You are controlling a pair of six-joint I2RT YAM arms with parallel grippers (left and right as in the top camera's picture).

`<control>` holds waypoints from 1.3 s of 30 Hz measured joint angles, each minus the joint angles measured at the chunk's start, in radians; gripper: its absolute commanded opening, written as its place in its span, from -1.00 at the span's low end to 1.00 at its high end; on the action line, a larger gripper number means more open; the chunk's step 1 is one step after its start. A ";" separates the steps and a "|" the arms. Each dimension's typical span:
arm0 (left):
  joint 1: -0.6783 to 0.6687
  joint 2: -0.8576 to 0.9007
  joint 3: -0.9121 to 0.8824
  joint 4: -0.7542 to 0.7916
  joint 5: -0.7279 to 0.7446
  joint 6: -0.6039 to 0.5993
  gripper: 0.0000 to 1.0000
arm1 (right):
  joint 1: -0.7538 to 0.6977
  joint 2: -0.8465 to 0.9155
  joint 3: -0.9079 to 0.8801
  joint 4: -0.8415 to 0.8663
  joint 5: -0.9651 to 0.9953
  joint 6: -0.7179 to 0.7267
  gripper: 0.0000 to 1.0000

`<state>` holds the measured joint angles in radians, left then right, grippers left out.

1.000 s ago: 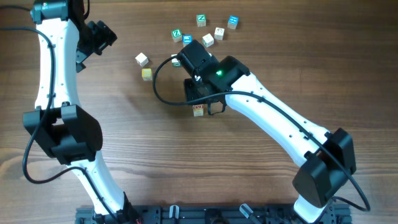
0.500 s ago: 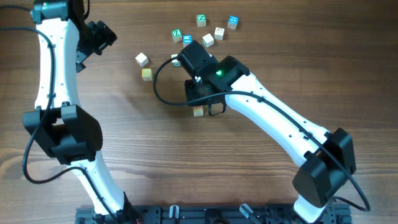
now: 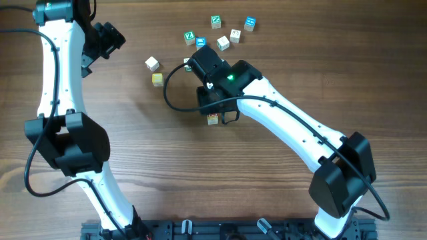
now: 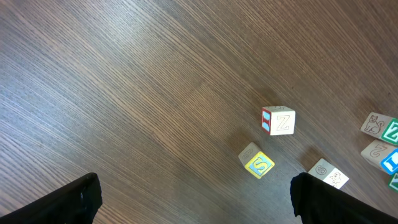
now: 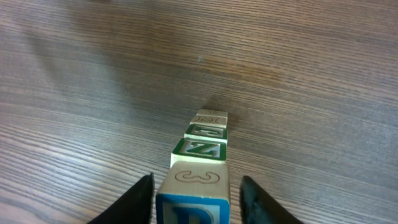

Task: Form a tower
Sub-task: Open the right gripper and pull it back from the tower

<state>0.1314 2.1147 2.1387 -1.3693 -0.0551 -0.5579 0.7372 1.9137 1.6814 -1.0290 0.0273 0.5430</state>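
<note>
The tower (image 5: 194, 163) is a narrow stack of wooden letter cubes. Its top cube (image 5: 193, 198) has a blue face with a white letter, above a green "Z" cube (image 5: 199, 150). My right gripper (image 5: 196, 186) straddles the top cube, open, with a thin gap at each finger. From overhead only the tower's pale, red-marked edge (image 3: 212, 119) shows below the right gripper (image 3: 215, 107). My left gripper (image 3: 107, 37) hangs wide open at the far left, and in its own view the left gripper (image 4: 199, 205) has nothing between its fingers.
Loose cubes lie behind the tower: a plain one (image 3: 153, 64), a yellow one (image 3: 157, 79), and green, blue and pale ones around (image 3: 223, 43). The left wrist view shows a red-edged "Z" cube (image 4: 278, 121) and a yellow cube (image 4: 258, 163).
My right gripper's jaws have spread apart off the top cube, which stays on the stack. The right arm has shifted slightly. The left arm has not moved.
</note>
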 measured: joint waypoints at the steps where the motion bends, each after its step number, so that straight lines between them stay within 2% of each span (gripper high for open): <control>1: 0.000 0.000 0.000 0.000 0.000 0.000 1.00 | 0.000 0.000 0.000 0.000 0.000 0.006 0.26; 8: 0.000 0.000 0.000 0.000 0.000 0.000 1.00 | -0.001 0.001 0.006 0.020 -0.001 0.006 0.35; 12: 0.000 0.000 0.000 0.000 0.000 0.000 1.00 | -0.028 0.002 0.103 -0.004 -0.001 -0.006 0.35; 17: 0.000 0.000 0.000 0.000 0.000 0.000 1.00 | -0.171 -0.001 0.148 -0.121 -0.027 -0.021 0.25; 20: 0.000 0.000 0.000 0.000 0.000 0.000 1.00 | -0.283 -0.001 0.142 -0.194 -0.117 -0.093 0.16; 26: 0.000 0.000 0.000 0.000 0.000 0.000 1.00 | -0.417 -0.001 0.003 -0.190 -0.415 -0.302 0.04; 28: 0.000 0.000 0.000 0.000 0.000 0.000 1.00 | -0.426 -0.001 -0.053 -0.154 -0.536 -0.351 -0.08; 30: 0.000 0.000 0.000 0.000 0.000 0.000 1.00 | -0.423 -0.001 -0.091 -0.123 -0.602 -0.373 -0.20; 39: 0.000 0.000 0.000 0.000 0.000 0.000 1.00 | -0.422 -0.001 -0.207 -0.043 -0.697 -0.377 -0.18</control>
<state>0.1314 2.1147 2.1387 -1.3693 -0.0551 -0.5583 0.3153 1.9129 1.4746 -1.0718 -0.6697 0.1665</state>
